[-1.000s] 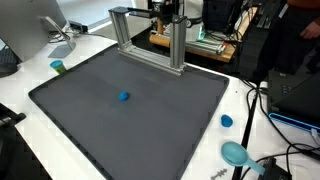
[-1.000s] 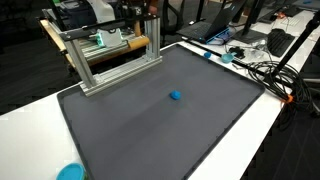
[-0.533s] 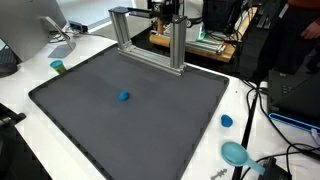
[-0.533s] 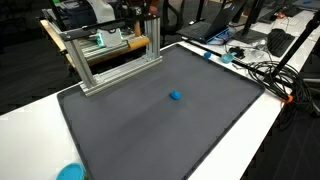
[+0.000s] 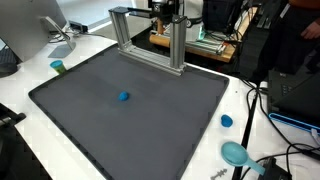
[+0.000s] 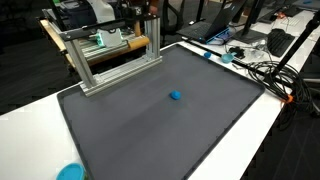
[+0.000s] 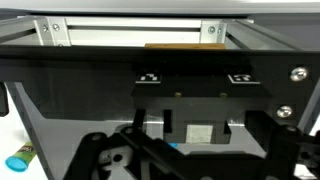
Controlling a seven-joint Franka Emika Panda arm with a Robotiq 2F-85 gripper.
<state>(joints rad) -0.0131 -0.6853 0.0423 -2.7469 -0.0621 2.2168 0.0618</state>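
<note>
The gripper (image 7: 188,165) is holding its fingers wide apart, gripping nothing. The metal frame (image 5: 178,45) is standing right in front of it, at the edge of the gray mat (image 5: 160,125). A blue ball (image 5: 124,97) is lying well apart.

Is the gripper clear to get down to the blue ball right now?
No. The ball lies alone on the mat, nothing near it. The gripper sits back by the frame at the mat's edge and needs to clear that first.
</note>
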